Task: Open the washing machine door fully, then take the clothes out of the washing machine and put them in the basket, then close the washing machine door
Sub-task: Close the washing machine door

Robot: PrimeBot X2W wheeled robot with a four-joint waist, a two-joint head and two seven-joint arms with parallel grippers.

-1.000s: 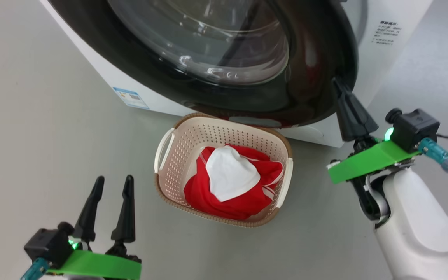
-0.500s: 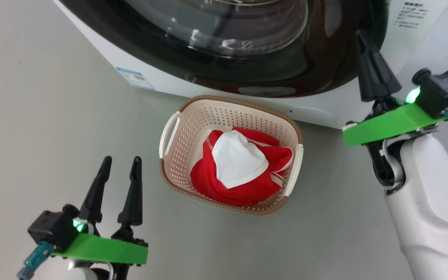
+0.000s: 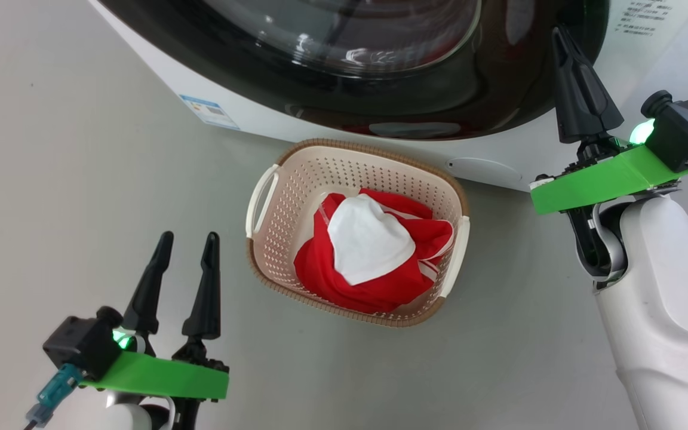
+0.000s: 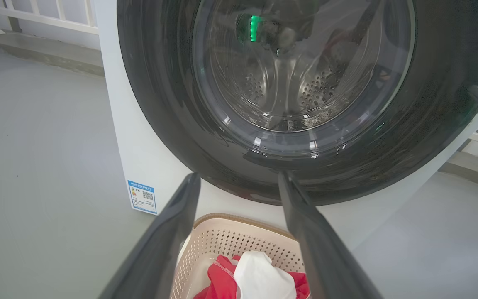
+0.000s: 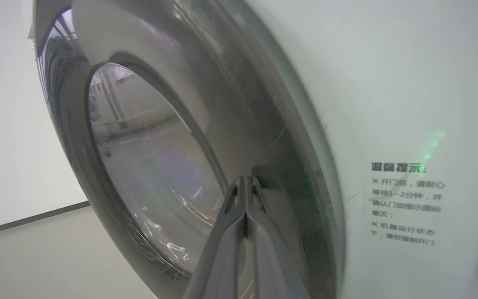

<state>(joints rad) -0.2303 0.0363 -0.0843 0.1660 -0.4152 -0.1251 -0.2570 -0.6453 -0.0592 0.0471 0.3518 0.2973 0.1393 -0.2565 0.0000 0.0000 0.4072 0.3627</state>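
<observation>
Head view: the floor (image 3: 51, 179) is smooth, pale grey and matt. The white washing machine (image 4: 139, 145) stands on it at the far side. The washing machine door (image 3: 517, 71), with its glossy black rim, lies flat against the machine's front, and the steel drum shows through the glass. The cream basket (image 3: 284, 197) stands on the floor just in front of the machine, below the door. The red and white clothes (image 3: 380, 280) lie inside it. The left gripper (image 3: 189, 235) hangs over the floor at the near left, apart from the basket, with its two fingers spread and nothing between them. The right gripper (image 3: 559, 36) has its fingers pressed together, with the tips at the right part of the door rim. A white railing (image 4: 35, 20) runs behind the machine on the left. A small blue sticker (image 3: 209, 111) sits low on the machine's front.
</observation>
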